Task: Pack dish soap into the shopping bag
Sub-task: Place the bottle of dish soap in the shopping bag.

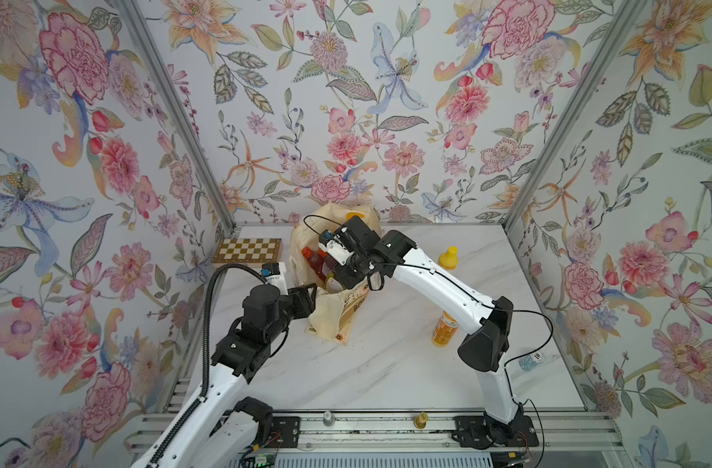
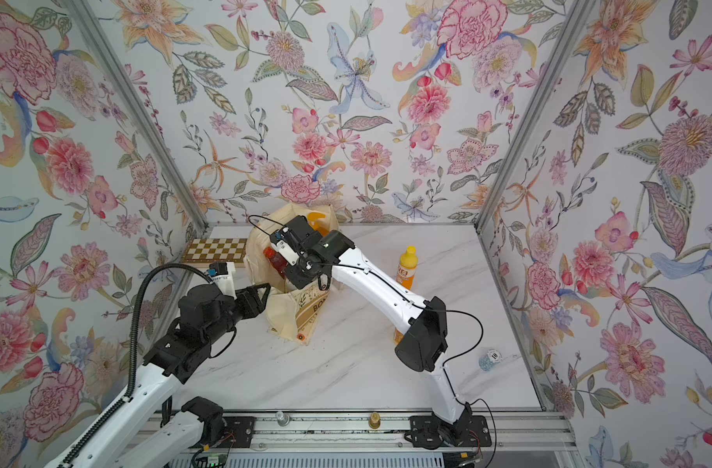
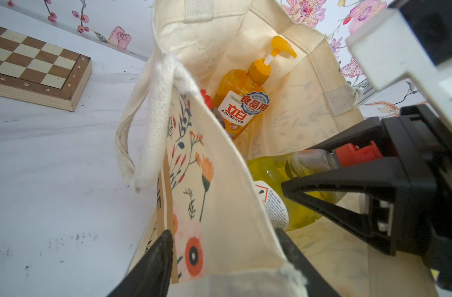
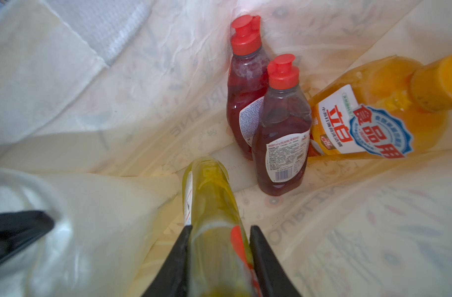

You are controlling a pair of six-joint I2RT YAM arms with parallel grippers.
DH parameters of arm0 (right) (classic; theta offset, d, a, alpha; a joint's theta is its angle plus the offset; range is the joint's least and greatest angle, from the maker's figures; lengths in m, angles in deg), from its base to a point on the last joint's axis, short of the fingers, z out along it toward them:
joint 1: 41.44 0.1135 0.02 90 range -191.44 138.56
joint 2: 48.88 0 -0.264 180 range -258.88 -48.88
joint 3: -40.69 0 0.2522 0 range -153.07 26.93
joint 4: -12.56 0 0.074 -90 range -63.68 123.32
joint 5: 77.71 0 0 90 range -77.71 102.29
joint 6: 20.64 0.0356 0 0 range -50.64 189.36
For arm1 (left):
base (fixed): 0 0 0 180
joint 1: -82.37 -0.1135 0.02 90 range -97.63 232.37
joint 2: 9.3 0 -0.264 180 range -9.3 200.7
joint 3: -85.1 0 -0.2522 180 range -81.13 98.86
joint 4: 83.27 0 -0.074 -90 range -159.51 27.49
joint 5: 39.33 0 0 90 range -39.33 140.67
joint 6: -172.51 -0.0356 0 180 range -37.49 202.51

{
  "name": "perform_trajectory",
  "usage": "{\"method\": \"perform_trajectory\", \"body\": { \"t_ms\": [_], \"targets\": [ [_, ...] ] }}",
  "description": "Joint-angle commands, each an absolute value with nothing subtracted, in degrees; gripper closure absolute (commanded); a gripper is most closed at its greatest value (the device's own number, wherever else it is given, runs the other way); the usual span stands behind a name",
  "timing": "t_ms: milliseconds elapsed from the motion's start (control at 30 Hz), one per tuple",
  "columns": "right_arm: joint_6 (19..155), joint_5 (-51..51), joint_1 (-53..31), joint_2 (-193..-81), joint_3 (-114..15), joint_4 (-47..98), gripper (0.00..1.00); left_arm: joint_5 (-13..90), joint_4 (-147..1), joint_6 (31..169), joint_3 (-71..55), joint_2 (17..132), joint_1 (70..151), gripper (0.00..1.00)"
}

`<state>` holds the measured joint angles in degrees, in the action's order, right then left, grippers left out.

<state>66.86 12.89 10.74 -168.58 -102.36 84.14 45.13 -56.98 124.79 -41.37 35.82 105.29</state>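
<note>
- Olive-green bottle [image 4: 212,195]: translucent yellow-green liquid, red cap, white label down one side. It is held inside the shopping bag [image 1: 330,320], above the bag floor.
- Right gripper [image 4: 221,228]: clamped on that bottle at the cap end, one finger on each side.
- Two dark-red bottles [image 4: 245,102] [image 4: 281,144]: red caps, white printed labels. They are stood upright on the bag floor, touching each other.
- Orange pump bottle [image 4: 361,115]: blue-and-white badge label; it is leaned against the bag wall beside the red pair.
- Two orange yellow-capped bottles are left outside on the table [image 1: 386,364]: one [image 1: 448,258] upright, one [image 1: 443,328] partly hidden by the right arm.
- Bag: cream canvas, floral print, white rope handle; it is stood at mid-table.
- Left gripper [image 3: 223,232]: jaws are parted, with the bag's near wall between the fingers. The cloth is not pinched yet.
- Chessboard [image 1: 246,251]: noted by the far left wall.
</note>
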Motion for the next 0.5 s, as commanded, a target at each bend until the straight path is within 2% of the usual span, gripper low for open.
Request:
{"method": "perform_trajectory", "body": {
  "t_ms": [0, 367, 467],
  "targets": [
    [68.08, 12.8, 10.31, -167.36, -104.99, 80.68, 1.0, 47.32, -51.76, 120.5, -42.48, 35.02, 105.85, 0.43],
    [67.29, 14.94, 8.78, -168.58, -105.9, 78.79, 1.0, 42.38, -52.84, 114.4, -42.29, 37.36, 106.93, 0.5],
    [66.4, 15.65, 8.23, -168.85, -106.14, 78.79, 1.0, 41.8, -52.51, 112.99, -41.94, 37.45, 107.74, 0.55]
  ]
}}
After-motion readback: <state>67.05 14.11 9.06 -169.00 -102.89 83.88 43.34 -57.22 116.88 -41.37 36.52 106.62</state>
